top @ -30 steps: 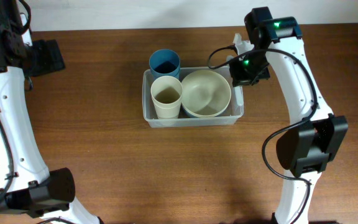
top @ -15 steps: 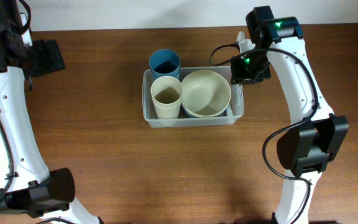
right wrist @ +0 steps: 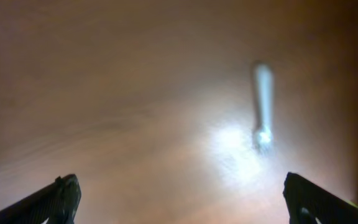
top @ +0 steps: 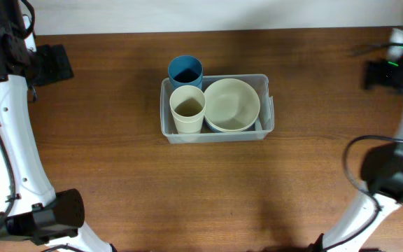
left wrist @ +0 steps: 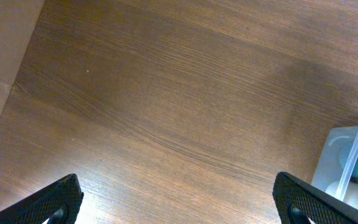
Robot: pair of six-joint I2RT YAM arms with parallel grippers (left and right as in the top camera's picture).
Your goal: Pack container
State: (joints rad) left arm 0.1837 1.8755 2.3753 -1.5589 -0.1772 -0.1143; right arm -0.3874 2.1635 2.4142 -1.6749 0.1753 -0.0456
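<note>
The clear plastic container (top: 266, 105) sits mid-table, and its corner shows in the left wrist view (left wrist: 353, 165). Inside it a cream cup (top: 187, 108) stands beside a cream bowl (top: 232, 105). A blue cup (top: 185, 70) stands at its back left corner. My left gripper (left wrist: 182, 202) hangs open over bare wood left of the container, nothing between its fingers. My right gripper (right wrist: 184, 199) is open too, over the table's right side, with a blurred white fork (right wrist: 263, 106) ahead of it. The right arm (top: 390, 70) is motion-blurred at the far right.
The left arm (top: 44, 63) stays at the table's back left. The table's far edge runs along the top of the overhead view. In the left wrist view the table's left edge (left wrist: 11, 87) shows.
My right gripper has opened, left the container's back right corner and swung quickly to the table's right side. The container now sits square. The left arm has not moved.
</note>
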